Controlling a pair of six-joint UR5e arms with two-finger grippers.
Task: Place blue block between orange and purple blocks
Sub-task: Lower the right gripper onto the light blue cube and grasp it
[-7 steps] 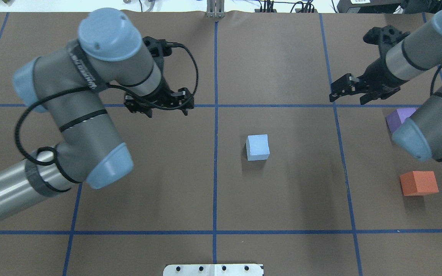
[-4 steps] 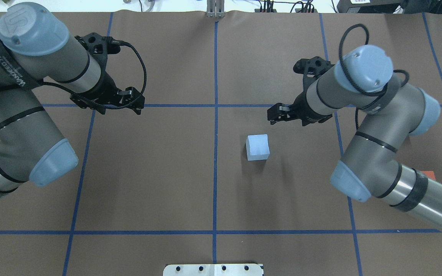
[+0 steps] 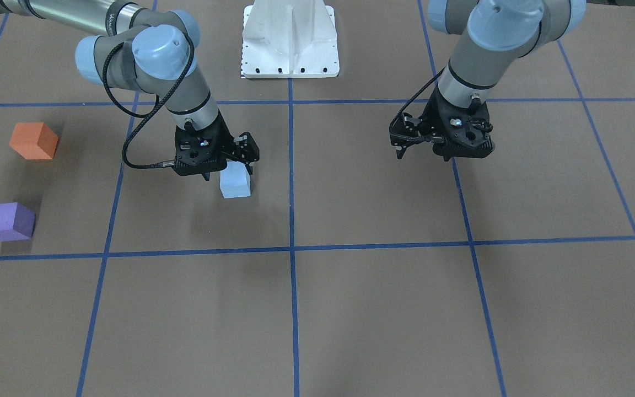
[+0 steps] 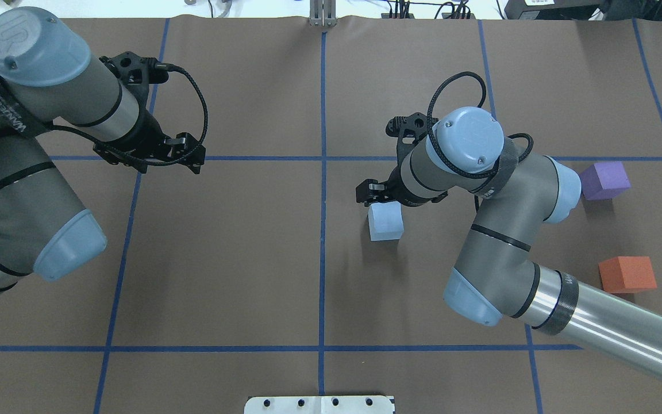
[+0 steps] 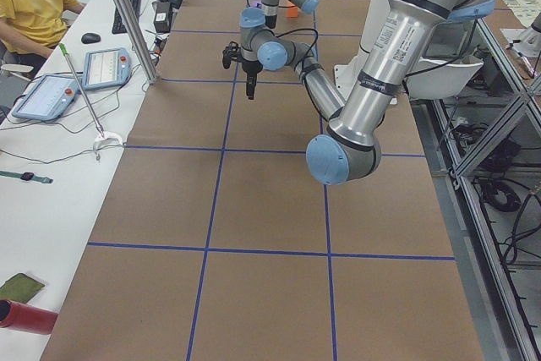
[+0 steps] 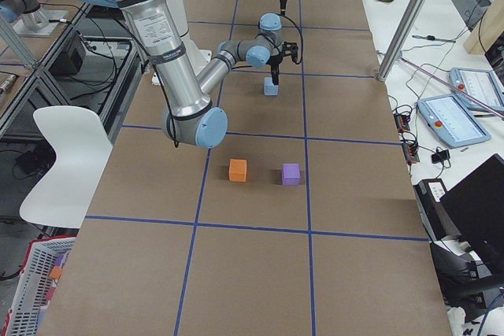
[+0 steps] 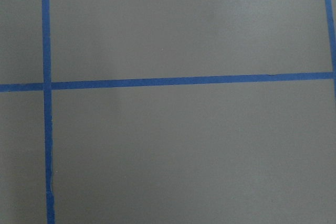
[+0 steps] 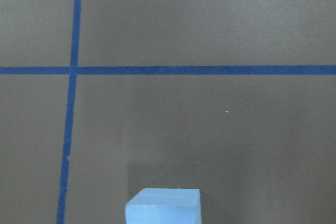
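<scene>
The light blue block sits on the brown table just right of the centre line; it also shows in the front view and at the bottom edge of the right wrist view. My right gripper hovers open just above its far side, not touching it. The purple block and the orange block lie apart at the far right, with a gap between them. My left gripper is open and empty over the left half of the table.
Blue tape lines divide the brown table into squares. The robot's white base plate sits at the near edge. An operator in yellow and tablets are beside the table's far side.
My right arm has swung left from near the purple block to just over the blue block, uncovering the purple and orange blocks. My left arm pulled back to the left, then slowed almost to a stop.
</scene>
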